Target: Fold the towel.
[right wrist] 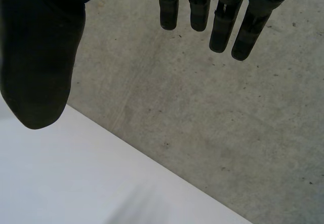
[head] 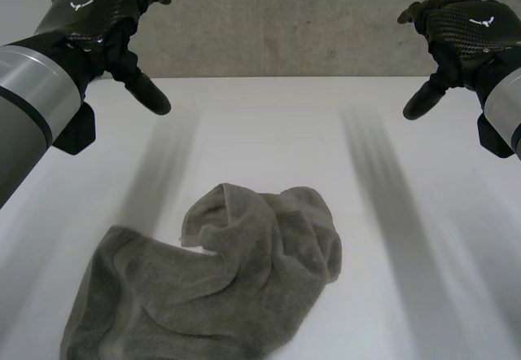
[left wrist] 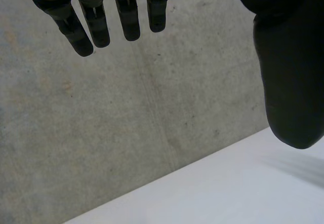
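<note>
The grey towel (head: 220, 287) lies in a loose heap on the white table (head: 269, 132), at about 7 o'clock from the table's middle in the head view and close to the robot's side. It is not flat. One edge is turned back on itself at the heap's 11 o'clock, and a thick hump of bunched cloth sits at its 2 o'clock. Folds run across the rest, so no clean corner is on offer yet.

Neither hand touches it. The left hand (head: 102, 18) hangs in the air at 10 o'clock and the right hand (head: 460, 26) at 2 o'clock, both well apart from the towel and raised over the far part of the table, in front of the concrete wall (head: 285, 18). This looks like a ready pose, which keeps the arms clear so that the head camera has the whole heap in sight.

Each hand is empty. The left hand's fingers (left wrist: 129, 11) are straight and spread from the thumb (left wrist: 291, 72). The right hand's fingers (right wrist: 223, 21) and thumb (right wrist: 40, 57) are set likewise, with wall and table beyond them and nothing between.

The folding has not begun, I judge. The towel likely needs spreading first, with each hand coming down toward 6 o'clock to find an edge.
</note>
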